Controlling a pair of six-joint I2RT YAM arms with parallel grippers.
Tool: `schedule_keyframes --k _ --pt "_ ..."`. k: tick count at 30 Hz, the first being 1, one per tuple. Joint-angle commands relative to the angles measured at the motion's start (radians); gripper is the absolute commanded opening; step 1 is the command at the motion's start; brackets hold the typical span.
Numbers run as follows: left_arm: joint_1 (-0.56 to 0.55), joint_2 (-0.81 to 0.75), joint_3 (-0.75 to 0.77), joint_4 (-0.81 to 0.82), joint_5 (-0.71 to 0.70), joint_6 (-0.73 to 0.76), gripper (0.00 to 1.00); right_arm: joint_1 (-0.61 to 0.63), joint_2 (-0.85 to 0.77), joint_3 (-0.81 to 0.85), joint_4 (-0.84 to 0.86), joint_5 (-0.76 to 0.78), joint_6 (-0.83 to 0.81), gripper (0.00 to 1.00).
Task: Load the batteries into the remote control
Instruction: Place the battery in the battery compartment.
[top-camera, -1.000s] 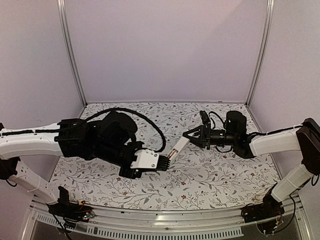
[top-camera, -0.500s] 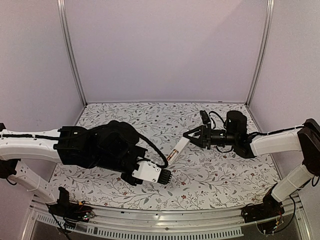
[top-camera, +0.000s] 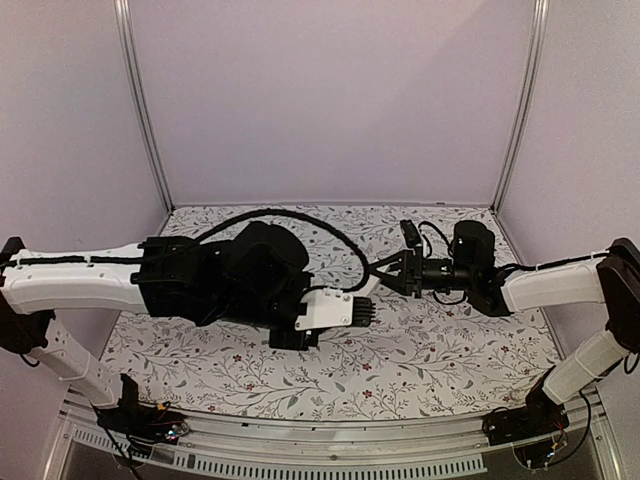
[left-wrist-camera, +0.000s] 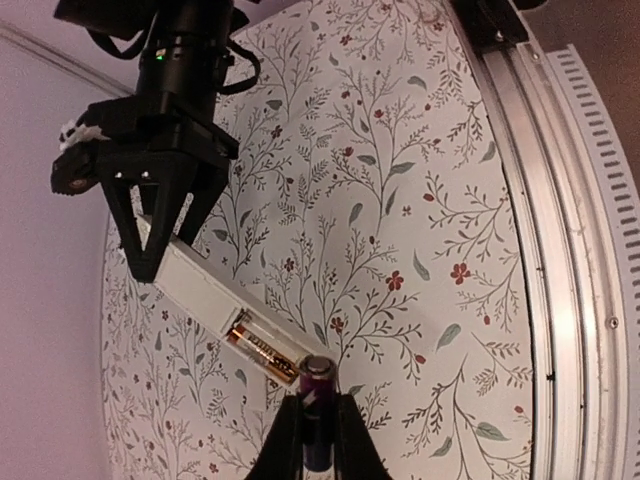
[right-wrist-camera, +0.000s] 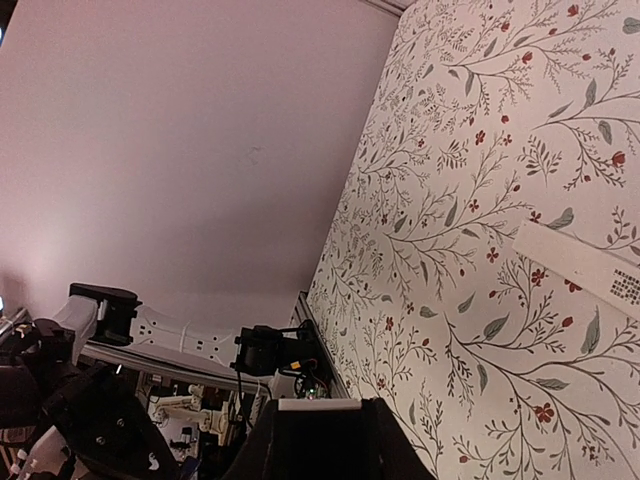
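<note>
The left jaws pinch the blackish battery (left-wrist-camera: 316, 395) at the open end of the remote control (left-wrist-camera: 195, 285). The right jaws clamp its other end.

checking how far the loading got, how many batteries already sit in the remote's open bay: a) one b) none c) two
a: one brass battery lies in the remote control bay, while the left gripper holds the dark battery at the bay's end.

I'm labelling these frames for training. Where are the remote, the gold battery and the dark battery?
remote (left-wrist-camera: 195, 288), left wrist view, plain white body.
gold battery (left-wrist-camera: 262, 350), left wrist view, middle of its barrel.
dark battery (left-wrist-camera: 316, 405), left wrist view, upper barrel.
</note>
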Motion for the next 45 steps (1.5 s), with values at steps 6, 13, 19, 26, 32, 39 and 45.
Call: schedule_keyframes --k 6,13,19,26,32,39,45 --pt "0.171 0.246 0.259 -0.282 0.175 -0.533 0.00 0.007 -0.006 -0.001 0.042 0.028 0.017 0.00" --pt "0.258 0.321 0.326 -0.318 0.356 -0.654 0.00 0.007 0.007 0.001 0.045 0.049 0.042 0.00" --pt "0.271 0.378 0.378 -0.353 0.352 -0.691 0.00 0.008 0.015 -0.002 0.022 0.079 0.063 0.00" --pt "0.280 0.428 0.421 -0.382 0.325 -0.731 0.00 0.011 0.012 -0.001 0.014 0.094 0.070 0.00" --pt "0.289 0.465 0.458 -0.402 0.273 -0.753 0.00 0.010 0.011 0.000 0.016 0.091 0.070 0.00" --pt "0.299 0.492 0.484 -0.418 0.246 -0.768 0.00 0.010 0.007 -0.006 0.019 0.096 0.071 0.00" --pt "0.299 0.522 0.517 -0.436 0.228 -0.770 0.00 0.011 0.012 -0.002 0.022 0.099 0.080 0.00"
